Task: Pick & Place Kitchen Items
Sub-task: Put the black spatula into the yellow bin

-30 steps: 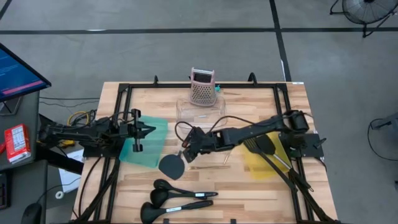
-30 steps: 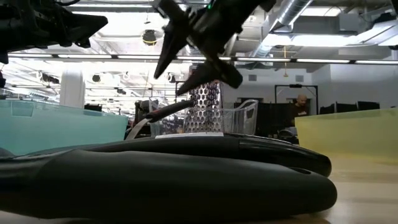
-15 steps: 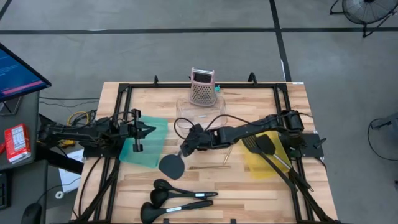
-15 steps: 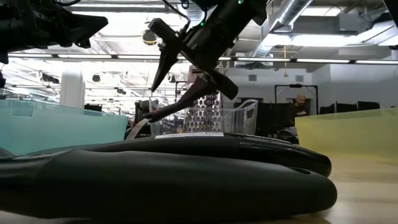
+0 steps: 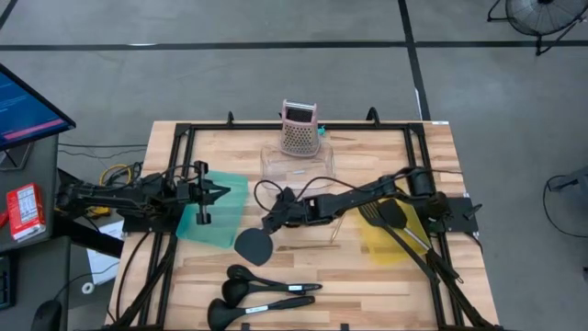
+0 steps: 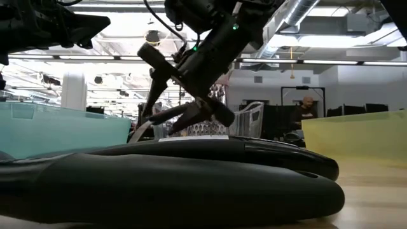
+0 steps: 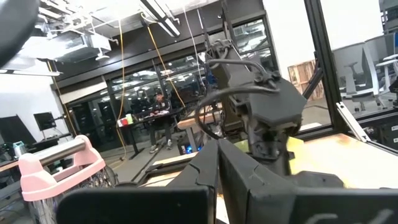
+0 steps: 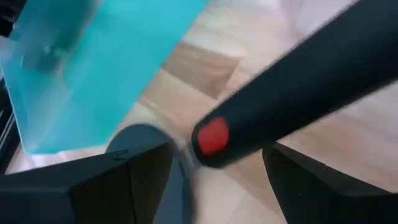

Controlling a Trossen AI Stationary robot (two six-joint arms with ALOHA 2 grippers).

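Observation:
A black utensil with a round head lies at the table's middle. Its handle slants up off the table and ends in a red mark. My right gripper reaches in from the table's right, slanting down, and is open. Its two fingers stand on either side of the red-marked handle end; I cannot tell whether they touch it. My left gripper waits shut over the teal tray at the left. More black ladles lie near the front edge.
A yellow tray at the right holds black slotted turners. A pink grater stands in a clear container at the far middle. Thin pale sticks lie on the wood right of the round head. A black frame rims the table.
My right gripper has come down toward the utensil's raised handle, shifted a little toward the table's left, and rolled somewhat. Its open fingers now stand around the handle's end. The utensil has stayed where it was.

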